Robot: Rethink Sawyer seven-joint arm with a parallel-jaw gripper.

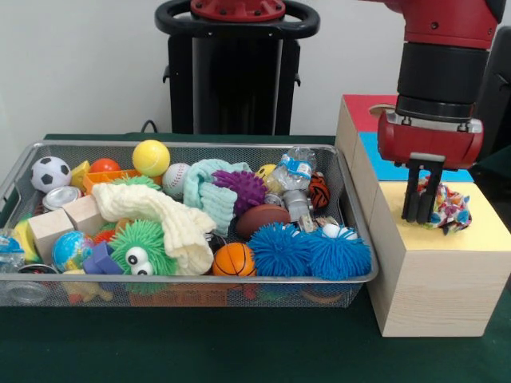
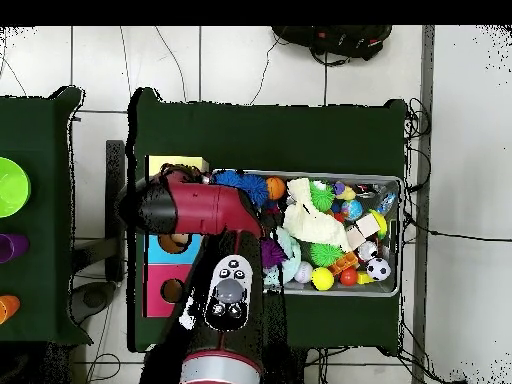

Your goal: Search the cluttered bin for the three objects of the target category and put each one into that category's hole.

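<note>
A knotted rope toy (image 1: 450, 207) of multicoloured cord rests on the yellow face (image 1: 489, 230) of the pale wooden box. My gripper (image 1: 421, 217) hangs straight down over that face, right beside the toy on its left and touching or overlapping it. The yellow face's hole is hidden under the toy and the gripper. The wire mesh bin (image 1: 200, 146) stands left of the boxes, full of clutter. No other rope toy shows among it. In the overhead view the arm (image 2: 200, 208) covers most of the yellow box (image 2: 178, 163), and the bin (image 2: 393, 182) lies to its right.
Fuzzy blue spiky balls (image 1: 307, 251) lie at the bin's near right corner. A cream knit cloth (image 1: 172, 219), balls, wooden blocks and clear jars fill the rest. The blue-faced (image 1: 385, 169) and red-faced (image 1: 363, 112) boxes stand behind the yellow one.
</note>
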